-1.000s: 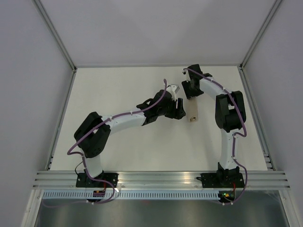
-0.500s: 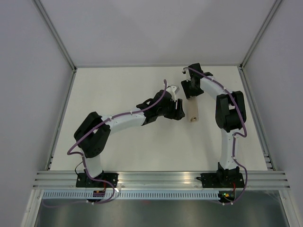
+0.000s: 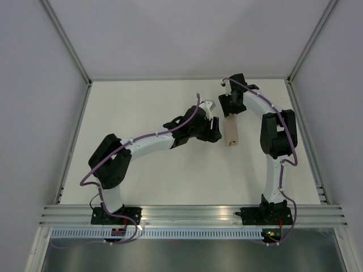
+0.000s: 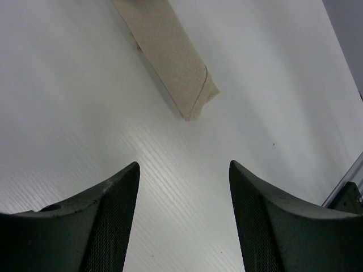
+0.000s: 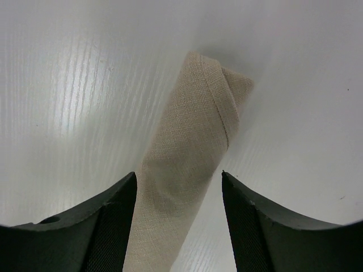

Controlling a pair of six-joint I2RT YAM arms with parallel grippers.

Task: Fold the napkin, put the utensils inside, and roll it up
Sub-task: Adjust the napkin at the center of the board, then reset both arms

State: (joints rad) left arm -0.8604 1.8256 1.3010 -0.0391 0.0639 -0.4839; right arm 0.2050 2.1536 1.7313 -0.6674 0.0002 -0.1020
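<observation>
The napkin [image 3: 231, 132] lies on the white table as a tight tan roll, one end pointing towards the arms. No utensils show in any view. My left gripper [image 3: 216, 130] hovers just left of the roll, open and empty. In the left wrist view the napkin [image 4: 170, 51] lies ahead of the left gripper [image 4: 184, 164], well clear of both fingers. My right gripper [image 3: 230, 112] is over the roll's far end. In the right wrist view the napkin [image 5: 190, 153] runs between the spread fingers of the right gripper [image 5: 178, 174], with a gap on the right side.
The white table [image 3: 142, 107] is fenced by grey walls and metal posts. An aluminium rail [image 3: 193, 214] carrying both arm bases runs along the near edge. The roll lies between the two grippers at the back right.
My right gripper's jaws have spread wider around the roll and its wrist has risen slightly. The left arm and the roll have stayed put.
</observation>
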